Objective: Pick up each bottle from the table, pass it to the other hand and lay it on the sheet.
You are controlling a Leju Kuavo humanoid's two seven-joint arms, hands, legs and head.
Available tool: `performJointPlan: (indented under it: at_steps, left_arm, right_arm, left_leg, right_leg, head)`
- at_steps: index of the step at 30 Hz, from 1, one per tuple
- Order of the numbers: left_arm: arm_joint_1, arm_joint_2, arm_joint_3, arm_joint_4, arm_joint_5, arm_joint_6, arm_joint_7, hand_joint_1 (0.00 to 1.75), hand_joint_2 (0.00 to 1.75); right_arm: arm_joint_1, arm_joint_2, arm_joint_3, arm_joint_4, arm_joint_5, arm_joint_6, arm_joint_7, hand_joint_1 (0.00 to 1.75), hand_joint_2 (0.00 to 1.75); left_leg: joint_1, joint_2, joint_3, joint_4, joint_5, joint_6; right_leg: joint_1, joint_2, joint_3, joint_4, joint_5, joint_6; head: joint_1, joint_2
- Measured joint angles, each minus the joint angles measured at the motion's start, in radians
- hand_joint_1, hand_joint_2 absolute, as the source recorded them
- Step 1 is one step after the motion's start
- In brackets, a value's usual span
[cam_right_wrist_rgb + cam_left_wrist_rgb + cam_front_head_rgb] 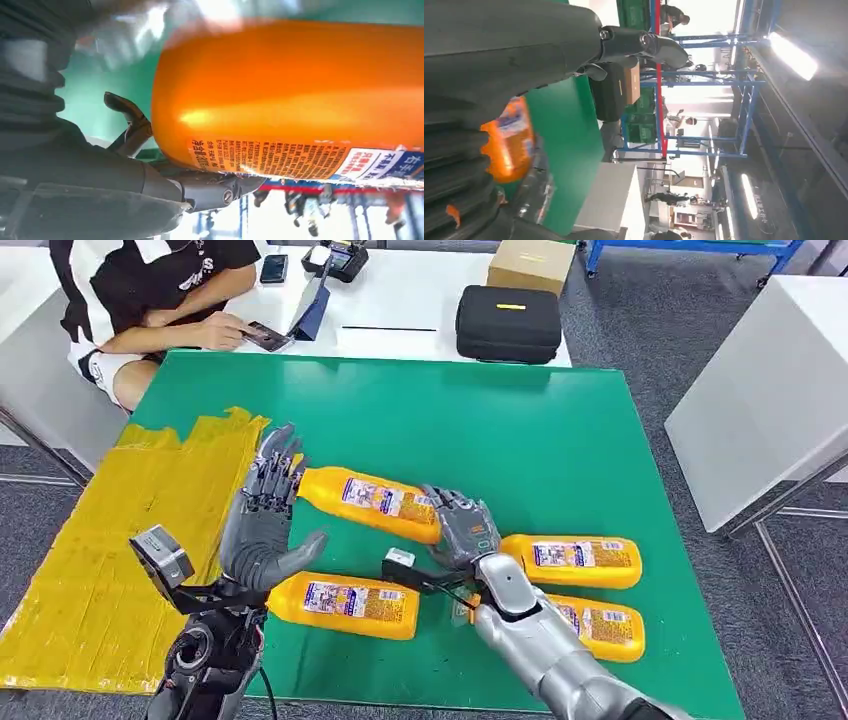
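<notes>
Right now the right hand (462, 528) grips the base end of an orange bottle (372, 502), fingers wrapped over it, holding it on the green tabletop (560, 440) near the middle of the head view. In the right wrist view the same bottle (300, 95) sits close against the hand, its printed label facing the camera. The bottle's neck end points toward 9 o'clock, where the left hand (262, 520) stands upright with its fingers spread and its palm turned to the bottle; the fingertips are at the neck end, though whether they touch it I cannot tell. That hand has hold of nothing.

Moving outward, three more orange bottles lie flat on the tabletop. One (345, 604) is at 6 o'clock from the held bottle, just beside the left hand's thumb. Another (572, 560) lies at 3 o'clock from the right hand, just beside it. The third (598, 626) lies at 5 o'clock, partly behind the right forearm.

At 9 o'clock of the tabletop a yellow sheet (100, 570) covers its left edge. At 12 o'clock, on a white table beyond, sit a black case (508, 324) and a cardboard box (531, 264). At 11 o'clock a seated person (150, 300) holds a phone (265, 336).
</notes>
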Motion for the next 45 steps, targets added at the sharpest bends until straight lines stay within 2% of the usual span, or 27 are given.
performJointPlan:
  at_steps: [7, 13, 21, 27, 31, 36, 45]
  left_arm:
    - [0.0, 0.0, 0.0, 0.0, 0.0, 0.0, 0.004, 0.0, 1.75]
    - [-0.003, -0.003, 0.001, 0.0, 0.0, 0.0, 0.008, 0.0, 1.75]
    - [-0.005, -0.008, 0.012, 0.002, 0.067, -0.051, 0.03, 0.0, 1.75]
    - [-0.014, -0.008, 0.014, 0.021, 0.168, -0.131, 0.069, 0.0, 1.75]
    - [-0.022, -0.008, 0.014, 0.032, 0.193, -0.145, 0.085, 0.0, 1.75]
    - [-0.043, -0.008, 0.014, 0.067, 0.325, -0.192, 0.173, 0.0, 1.75]
    - [-0.074, -0.008, 0.012, 0.143, 0.366, -0.187, 0.184, 0.0, 1.75]
  right_arm:
    - [0.011, 0.0, -0.051, -0.036, -0.013, -0.034, -0.01, 1.75, 1.75]
    - [0.02, 0.005, -0.098, -0.053, -0.039, -0.116, -0.014, 1.75, 1.75]
    - [0.038, 0.016, -0.183, -0.125, -0.126, -0.253, -0.115, 1.75, 1.75]
    - [0.057, 0.042, -0.246, -0.206, -0.182, -0.257, -0.232, 1.75, 1.75]
    - [0.06, 0.052, -0.267, -0.23, -0.191, -0.257, -0.246, 1.75, 1.75]
    - [0.066, 0.067, -0.276, -0.261, -0.218, -0.257, -0.282, 1.75, 1.75]
    - [0.094, 0.088, -0.276, -0.314, -0.225, -0.257, -0.309, 1.75, 1.75]
  left_leg:
    - [0.0, 0.0, 0.0, 0.0, 0.0, 0.0]
    - [0.0, 0.0, 0.0, 0.0, 0.0, 0.0]
    - [0.0, 0.0, 0.0, 0.0, 0.0, 0.0]
    - [0.0, 0.0, 0.0, 0.0, 0.0, 0.0]
    - [0.0, 0.0, 0.0, 0.0, 0.0, 0.0]
    - [0.0, 0.0, 0.0, 0.0, 0.0, 0.0]
    - [0.0, 0.0, 0.0, 0.0, 0.0, 0.0]
  right_leg:
    - [0.0, 0.0, 0.0, 0.0, 0.0, 0.0]
    - [0.0, 0.0, 0.0, 0.0, 0.0, 0.0]
    - [0.0, 0.0, 0.0, 0.0, 0.0, 0.0]
    - [0.0, 0.0, -0.001, 0.0, 0.0, 0.0]
    - [0.0, 0.0, 0.0, 0.0, 0.0, 0.0]
    - [0.0, 0.0, -0.001, 0.0, 0.0, 0.0]
    - [0.0, 0.0, -0.001, 0.0, 0.0, 0.0]
  head:
    - [0.0, 0.0]
    - [0.0, 0.0]
    - [0.0, 0.0]
    - [0.0, 0.0]
    - [0.0, 0.0]
    - [0.0, 0.0]
    - [0.0, 0.0]
